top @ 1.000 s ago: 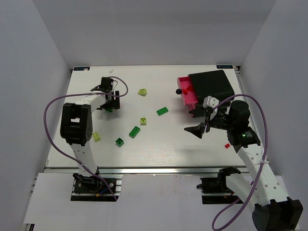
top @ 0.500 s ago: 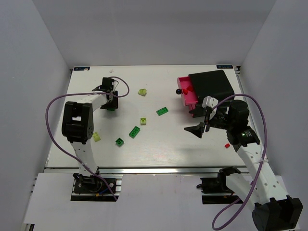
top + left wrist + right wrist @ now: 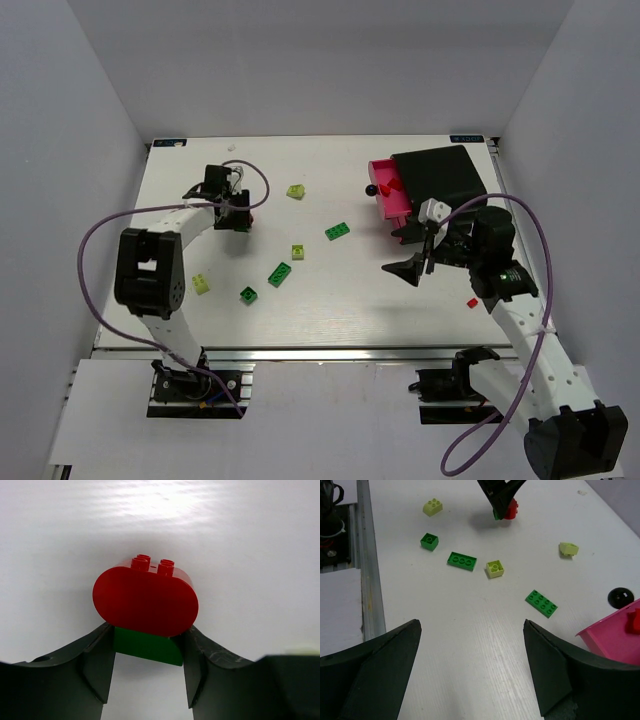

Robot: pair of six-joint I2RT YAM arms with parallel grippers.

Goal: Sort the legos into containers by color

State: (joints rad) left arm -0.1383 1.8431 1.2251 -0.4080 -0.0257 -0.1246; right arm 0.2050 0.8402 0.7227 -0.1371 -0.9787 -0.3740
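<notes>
Seven bricks (image 3: pixel 337 231) are left loose on the table (image 3: pixel 350 310), red pieces (image 3: pixel 392 186) are already lodged in the open pink drawer (image 3: pixel 384 207), a green brick (image 3: pixel 146 649) capped by a red brick (image 3: pixel 145 601) is gripped in the half-closed left fingers (image 3: pixel 95 662) at far left, and the right fingers (image 3: pixel 375 675) are spread empty.
</notes>
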